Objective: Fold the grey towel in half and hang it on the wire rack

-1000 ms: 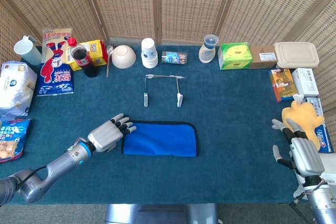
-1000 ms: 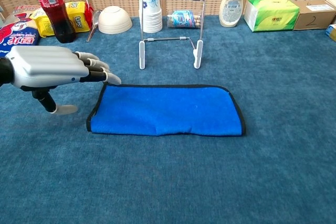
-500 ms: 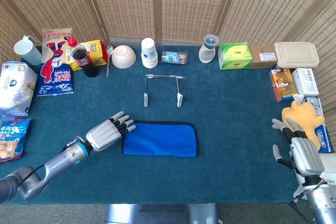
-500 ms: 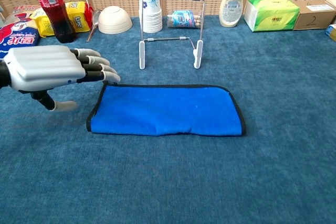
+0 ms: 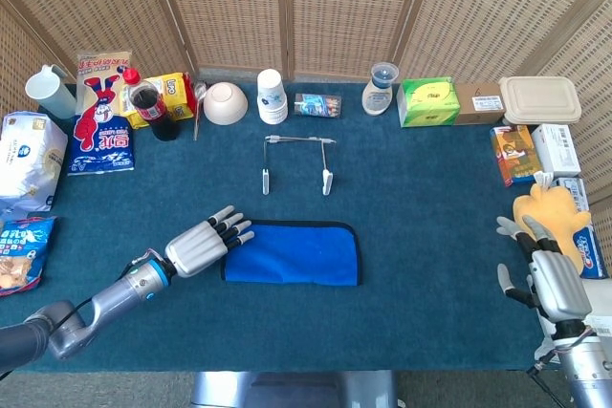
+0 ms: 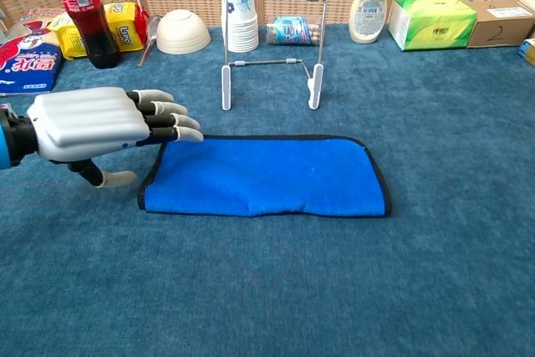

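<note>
Towel (image 6: 266, 175) lay flat on the blue-green tablecloth (image 5: 421, 236), already doubled into a long strip with a dark border, and it showed bright blue rather than the grey the task names. It sat just in front of the wire rack (image 6: 270, 48), which stood upright on its white feet, well apart from the cloth's far edge. The left hand (image 6: 96, 123) hovered at the towel's left end, palm down, fingers extended and slightly spread, the fingertips (image 6: 189, 134) over the far-left corner; the thumb hung below, clear of the cloth, and nothing was held. Whether the fingertips touched the fabric could not be told. The right hand (image 5: 547, 279) waited at the table's right edge, well away from the work, fingers apart and empty.

The fold looked done, so the lift and hang seemed to remain. The chief risk, as I judged it, was a one-ended grasp: a pinch at the left corner alone could let the layers slide apart and undo the fold as the towel rose. A dragged end could also catch the rack's light frame and tip it toward the stacked paper cups (image 6: 239, 9) and white bowl (image 6: 183, 32) behind it. Draped off-centre, the cloth could slip off the top bar.
</note>
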Controlling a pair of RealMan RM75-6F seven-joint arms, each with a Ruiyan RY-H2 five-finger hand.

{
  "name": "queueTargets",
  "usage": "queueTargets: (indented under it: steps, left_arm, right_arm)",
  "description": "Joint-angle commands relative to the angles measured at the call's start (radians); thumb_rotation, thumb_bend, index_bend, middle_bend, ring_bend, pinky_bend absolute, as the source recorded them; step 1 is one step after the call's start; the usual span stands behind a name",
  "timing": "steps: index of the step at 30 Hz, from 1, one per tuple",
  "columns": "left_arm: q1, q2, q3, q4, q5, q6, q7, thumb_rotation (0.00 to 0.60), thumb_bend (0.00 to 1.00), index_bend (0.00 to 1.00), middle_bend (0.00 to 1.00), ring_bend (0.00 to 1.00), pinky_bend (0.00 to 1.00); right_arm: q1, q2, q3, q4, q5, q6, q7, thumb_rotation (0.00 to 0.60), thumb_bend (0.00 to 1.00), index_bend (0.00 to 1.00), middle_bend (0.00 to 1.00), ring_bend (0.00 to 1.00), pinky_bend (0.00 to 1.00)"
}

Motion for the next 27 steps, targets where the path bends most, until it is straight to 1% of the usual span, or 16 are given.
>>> queueTargets:
  steps: [1,10,17,27]
  left_arm:
    - [-0.002,-0.016,-0.004,0.015,0.003,0.0,0.005,0.6,0.45,0.0,0.06,0.0,0.0]
    - [-0.008,-0.053,-0.016,0.056,0.004,-0.002,0.033,0.6,0.44,0.0,0.04,0.0,0.0]
    - [-0.011,-0.07,-0.015,0.076,0.007,-0.008,0.041,0.6,0.44,0.0,0.0,0.0,0.0]
    - [-0.008,-0.083,-0.017,0.084,0.002,-0.005,0.042,0.6,0.41,0.0,0.0,0.0,0.0]
  right_arm:
    - [-0.001,0.001,0.0,-0.001,0.001,0.001,0.001,0.6,0.5,0.11,0.25,0.03,0.0]
    - [-0.009,0.007,-0.001,-0.004,0.002,0.006,0.013,0.6,0.5,0.11,0.25,0.03,0.0]
    - [-0.014,0.009,-0.003,-0.003,0.0,0.009,0.018,0.6,0.5,0.11,0.25,0.03,0.0]
    - [-0.016,0.007,-0.003,0.0,-0.001,0.008,0.021,0.6,0.5,0.11,0.25,0.03,0.0]
